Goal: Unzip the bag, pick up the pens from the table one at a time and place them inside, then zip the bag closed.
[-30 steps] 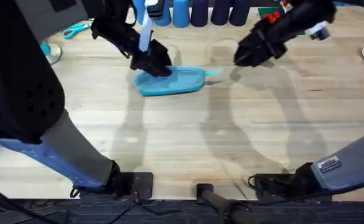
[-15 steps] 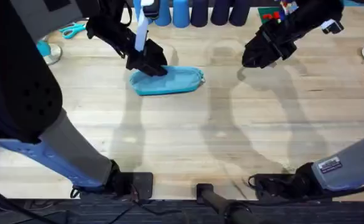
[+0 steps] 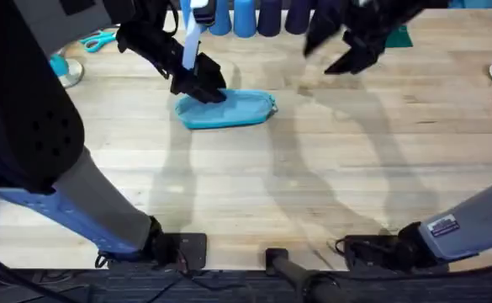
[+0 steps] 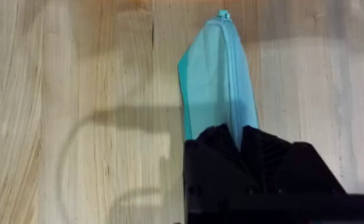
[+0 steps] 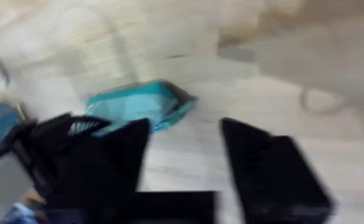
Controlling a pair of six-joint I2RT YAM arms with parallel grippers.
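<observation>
We see the bag lying on the desk; the left pincer is clamped on its end, and the right pincer hangs apart, fingers spread.

Readable text: you find none you can make out.
Right arm label: white sticker near the base, near right; you see print on it, too small to read.
</observation>
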